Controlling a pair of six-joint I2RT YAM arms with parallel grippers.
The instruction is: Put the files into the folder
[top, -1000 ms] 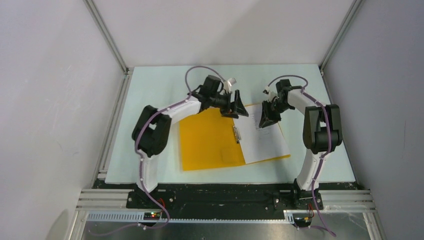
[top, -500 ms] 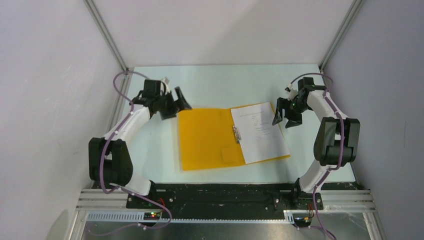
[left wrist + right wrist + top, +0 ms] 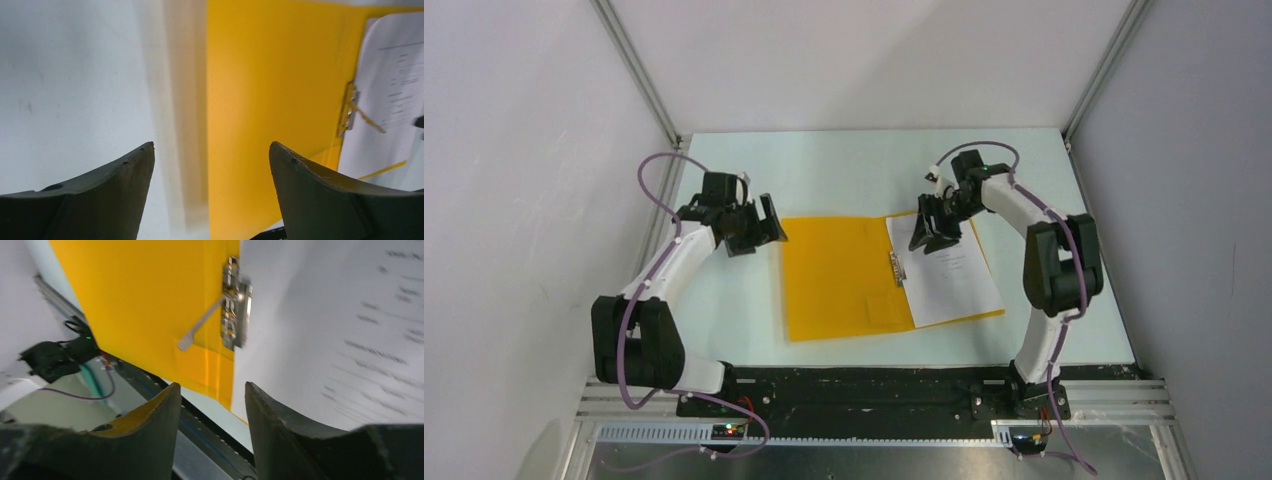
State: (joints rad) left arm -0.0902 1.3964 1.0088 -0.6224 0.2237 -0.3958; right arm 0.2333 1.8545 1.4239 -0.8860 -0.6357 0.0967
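Overhead, at table (image 3: pixel 844 170) centre: shows orange-yellow folder (image 3: pixel 839 280) spread open flat, white printed files (image 3: pixel 959 280) on its 3 o'clock half. Finds left gripper (image 3: pixel 769 228) at 9 o'clock, off the cover. Left wrist: spread wide, holding nothing. Right wrist: shows right gripper (image 3: pixel 212 387) parted partway and empty, near metal clip (image 3: pixel 235 310).

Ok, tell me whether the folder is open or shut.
Open: the folder lies spread flat with the files on its right half beside the metal clip.
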